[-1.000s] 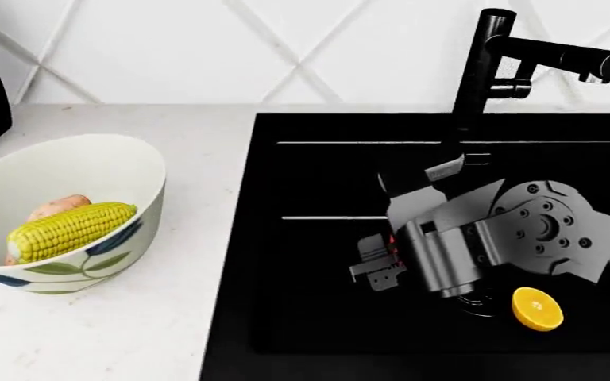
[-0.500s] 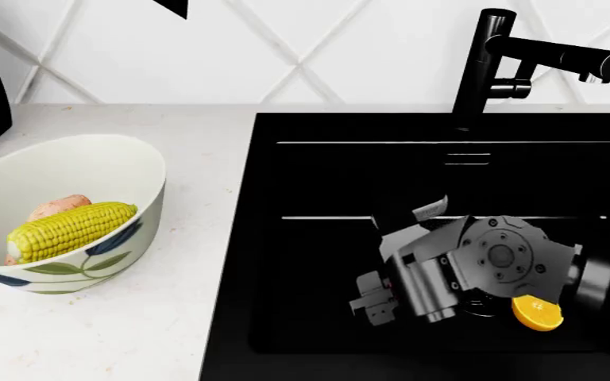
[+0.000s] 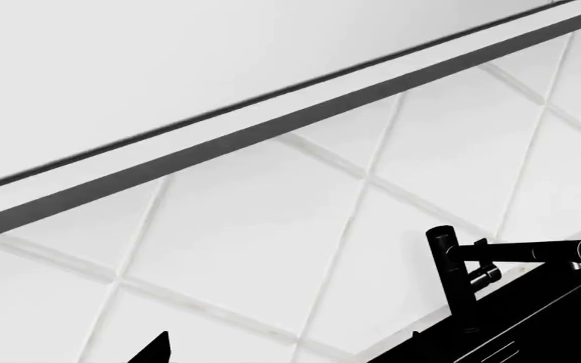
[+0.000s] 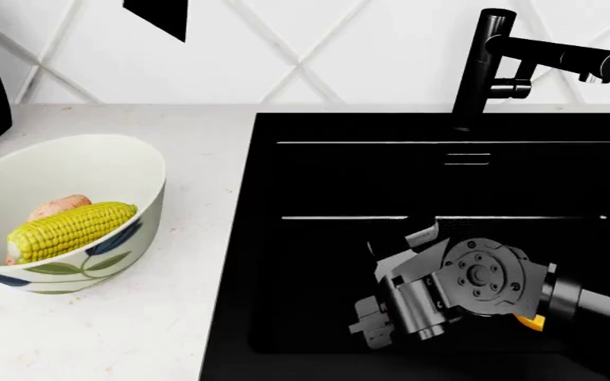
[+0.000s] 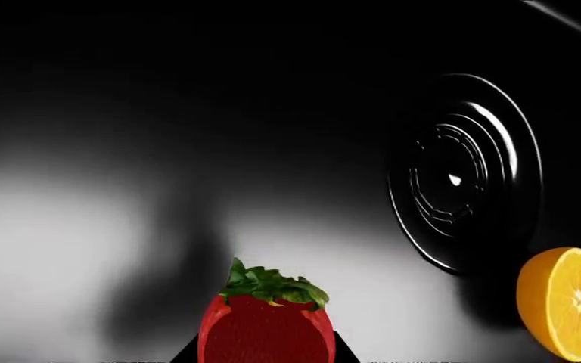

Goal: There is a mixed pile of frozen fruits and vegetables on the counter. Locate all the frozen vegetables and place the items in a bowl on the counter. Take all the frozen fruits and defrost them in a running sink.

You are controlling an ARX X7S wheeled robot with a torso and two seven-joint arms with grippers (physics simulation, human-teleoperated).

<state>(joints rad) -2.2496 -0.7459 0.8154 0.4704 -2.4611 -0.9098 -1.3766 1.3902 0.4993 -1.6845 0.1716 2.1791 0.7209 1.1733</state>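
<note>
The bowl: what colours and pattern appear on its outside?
White with blue and green leaves near the base of the bowl, clearest in the head view.

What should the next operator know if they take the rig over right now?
Right gripper: low inside the sink, shut on the strawberry, not yet released.
Left gripper: raised out of the way; its state cannot be judged.
Done: corn cob and sweet potato lie in the bowl on the counter. The halved citrus lies on the sink floor beside the drain.
Left: release the strawberry in the sink, then open the tap; no water is visible running.
</note>
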